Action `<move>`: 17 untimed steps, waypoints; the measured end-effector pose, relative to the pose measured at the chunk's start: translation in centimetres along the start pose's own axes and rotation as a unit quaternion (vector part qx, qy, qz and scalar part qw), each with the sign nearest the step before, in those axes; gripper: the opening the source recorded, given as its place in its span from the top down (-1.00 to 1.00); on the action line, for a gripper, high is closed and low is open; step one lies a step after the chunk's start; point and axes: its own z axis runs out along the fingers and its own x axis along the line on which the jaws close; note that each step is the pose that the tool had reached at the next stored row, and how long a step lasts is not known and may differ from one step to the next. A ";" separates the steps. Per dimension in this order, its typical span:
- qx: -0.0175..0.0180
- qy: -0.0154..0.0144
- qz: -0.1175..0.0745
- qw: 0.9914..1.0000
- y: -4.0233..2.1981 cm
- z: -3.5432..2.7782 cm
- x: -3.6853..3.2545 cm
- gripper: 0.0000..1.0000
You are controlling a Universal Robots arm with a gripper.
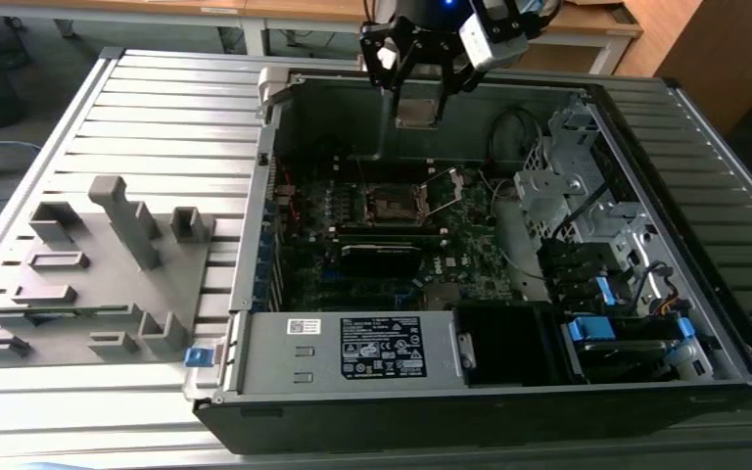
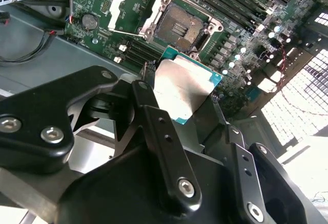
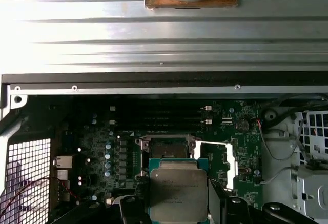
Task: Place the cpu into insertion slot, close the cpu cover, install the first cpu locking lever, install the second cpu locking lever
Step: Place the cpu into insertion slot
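My gripper [image 1: 418,98] hangs over the open computer case, shut on the cpu [image 1: 418,111], a flat square chip with a dull grey top. Both wrist views show the cpu [image 2: 184,88] [image 3: 178,193] clamped by its edges between the black fingers [image 2: 148,106]. The insertion slot [image 1: 390,204] [image 2: 180,27] lies bare on the green board below, apart from the chip. In the first wrist view the chip covers part of the insertion slot [image 3: 166,149]. The cpu cover [image 2: 134,6] [image 3: 225,162] is swung open beside the socket. The locking levers show beside the open socket.
The case walls [image 1: 271,147] surround the board. A power supply [image 1: 363,348] sits at the near end, with drive bays and cables [image 1: 611,245] on the exterior view's right. Memory slots [image 2: 220,3] run beside the socket. A grey fixture with blocks [image 1: 89,284] lies on the slatted table.
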 end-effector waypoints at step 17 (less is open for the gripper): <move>0.000 -0.007 -0.001 1.000 -0.22 2.13 0.18 -0.08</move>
